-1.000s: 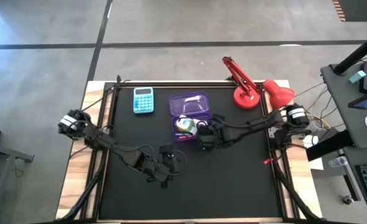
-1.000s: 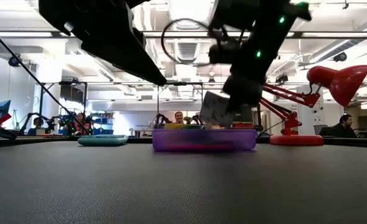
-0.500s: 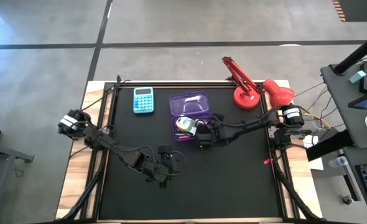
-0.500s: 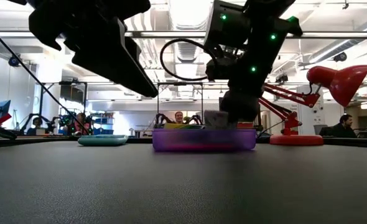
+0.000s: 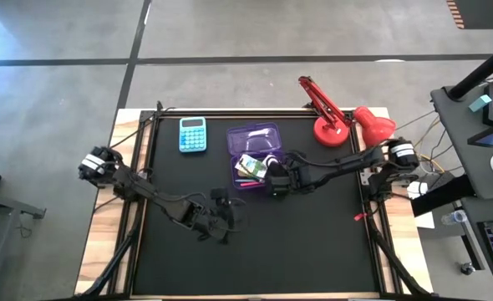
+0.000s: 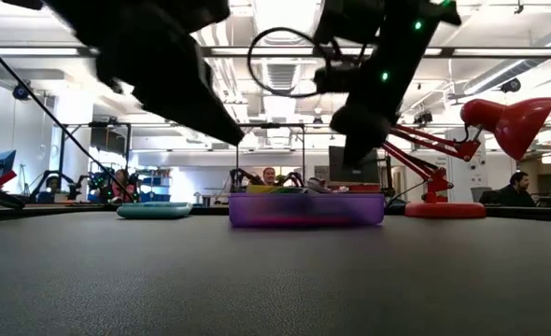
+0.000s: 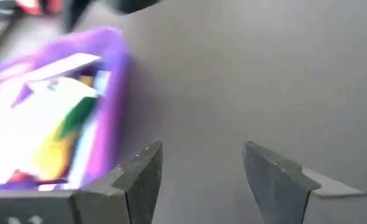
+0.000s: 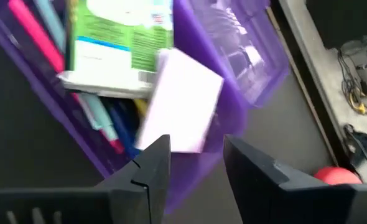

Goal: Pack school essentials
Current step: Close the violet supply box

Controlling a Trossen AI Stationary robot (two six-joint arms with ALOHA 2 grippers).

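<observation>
An open purple box (image 5: 251, 159) stands mid-table, its tray (image 8: 96, 143) holding the green-and-white packet (image 8: 118, 43), a pink pen (image 8: 37, 31), other pens and the small white square (image 8: 180, 109). The square lies tilted against the tray's wall. My right gripper (image 8: 196, 162) hovers open just above the tray's right end (image 5: 276, 178), touching nothing. My left gripper (image 7: 199, 171) is open and empty over bare table, nearer the front and left of the box (image 5: 217, 219). The scissors do not show.
A light-blue calculator (image 5: 193, 134) lies left of the box near the far edge. A red desk lamp (image 5: 338, 121) stands at the far right. The box's lid (image 5: 253, 136) lies open toward the far edge. Black table (image 5: 313, 242) stretches in front of the box.
My right gripper came down over the purple box with the white square, let go of it and rose a little. The square, lifted clear a second ago, now lies in the tray.
</observation>
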